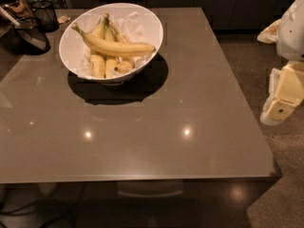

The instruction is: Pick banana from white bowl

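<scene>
A glossy brown table (142, 141) fills the view, with 2 light spots reflected on its top. The banana (118, 47) lies across the other bananas (108, 64) inside the white bowl (71, 51), stem toward the left rim. The bowl stands on the table's far left part, near a dark wire basket (32, 36). My gripper (283, 99) hangs beyond the table's right edge, well apart from the bowl. It is wide open.
</scene>
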Robot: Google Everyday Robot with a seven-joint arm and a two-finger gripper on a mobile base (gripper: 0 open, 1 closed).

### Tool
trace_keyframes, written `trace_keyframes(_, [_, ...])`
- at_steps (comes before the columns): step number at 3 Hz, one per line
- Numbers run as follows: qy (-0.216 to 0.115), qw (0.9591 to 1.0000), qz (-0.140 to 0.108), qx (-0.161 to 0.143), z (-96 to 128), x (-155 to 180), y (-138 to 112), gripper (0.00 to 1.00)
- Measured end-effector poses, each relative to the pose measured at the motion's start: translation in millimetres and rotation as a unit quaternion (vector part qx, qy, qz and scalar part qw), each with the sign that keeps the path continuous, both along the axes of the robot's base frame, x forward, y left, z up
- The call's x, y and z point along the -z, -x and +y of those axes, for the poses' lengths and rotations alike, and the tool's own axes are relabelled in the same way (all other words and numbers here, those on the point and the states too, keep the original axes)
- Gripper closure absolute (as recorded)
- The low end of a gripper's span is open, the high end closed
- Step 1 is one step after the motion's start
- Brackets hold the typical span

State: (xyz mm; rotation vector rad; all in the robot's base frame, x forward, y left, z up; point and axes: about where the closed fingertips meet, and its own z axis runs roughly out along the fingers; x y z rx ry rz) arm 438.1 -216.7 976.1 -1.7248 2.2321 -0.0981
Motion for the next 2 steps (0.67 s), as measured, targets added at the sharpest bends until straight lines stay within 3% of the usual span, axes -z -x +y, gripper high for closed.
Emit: trace_keyframes(2, [-0.007, 1.0, 0.004, -0.005, 9.8, -6.3, -8.3, 0.0])
